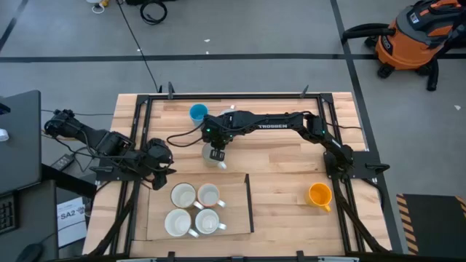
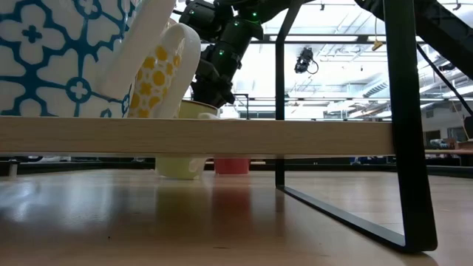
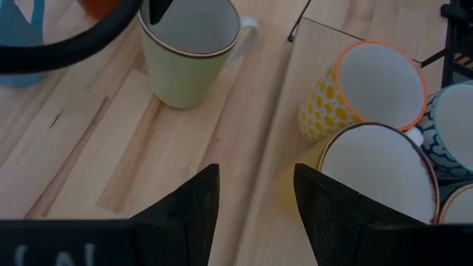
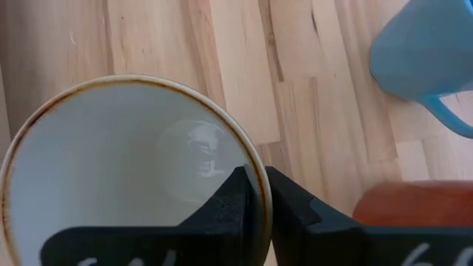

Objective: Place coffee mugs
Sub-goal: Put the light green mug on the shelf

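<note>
A pale mug [image 1: 214, 158] stands upright on the wooden table beyond the raised wooden shelf, and my right gripper [image 4: 259, 193] is shut on its rim. The low view shows its base [image 2: 180, 168] down on the wood. On the shelf stand several mugs [image 1: 194, 208], among them a yellow-dotted one [image 3: 347, 96]. A blue mug [image 1: 198, 113] sits near the far edge and an orange mug [image 1: 319, 195] at the right. Beside the held mug is a reddish-brown one [image 4: 414, 204]. My left gripper [image 3: 255, 210] hovers open at the shelf's left, holding nothing. My right gripper pinches the pale mug's rim [image 4: 257, 171] with one finger inside the cup and one outside its wall. The fingers come slanting down from above. The mug is upright with its base on the table.
A black metal frame [image 1: 320, 109] runs around the tabletop, and one of the shelf's legs rises close in the low view. Bare wood lies between the shelf and the orange mug. An orange vacuum [image 1: 419, 36] stands on the floor beyond the table.
</note>
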Robot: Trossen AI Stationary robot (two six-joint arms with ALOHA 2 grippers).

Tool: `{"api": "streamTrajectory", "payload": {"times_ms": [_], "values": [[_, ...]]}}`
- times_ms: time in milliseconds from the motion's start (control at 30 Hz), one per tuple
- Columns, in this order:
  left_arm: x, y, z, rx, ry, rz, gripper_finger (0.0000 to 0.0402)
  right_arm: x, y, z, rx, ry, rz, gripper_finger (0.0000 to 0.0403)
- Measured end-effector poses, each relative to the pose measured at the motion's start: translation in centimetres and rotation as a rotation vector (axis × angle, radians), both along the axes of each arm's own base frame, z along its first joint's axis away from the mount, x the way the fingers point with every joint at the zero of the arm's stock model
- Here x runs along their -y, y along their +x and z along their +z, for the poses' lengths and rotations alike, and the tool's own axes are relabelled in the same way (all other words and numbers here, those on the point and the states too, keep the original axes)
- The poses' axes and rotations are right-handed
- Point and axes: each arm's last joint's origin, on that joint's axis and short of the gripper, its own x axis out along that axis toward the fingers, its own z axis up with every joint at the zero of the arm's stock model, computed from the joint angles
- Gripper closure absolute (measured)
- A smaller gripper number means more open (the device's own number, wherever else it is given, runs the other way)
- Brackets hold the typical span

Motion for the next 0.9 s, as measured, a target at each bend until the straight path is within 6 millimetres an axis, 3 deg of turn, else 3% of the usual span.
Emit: {"api": "streamTrajectory", "payload": {"times_ms": [633, 900], "values": [[0.01, 0.02, 0.03, 0.003, -0.001, 0.000, 0.0221, 0.08, 0.22, 0.02, 0.022, -0.006, -0.003, 0.0334], [0.01, 0.02, 0.03, 0.003, -0.001, 0.000, 0.0221, 0.08, 0.22, -0.01, 0.021, -0.005, -0.003, 0.0290]]}}
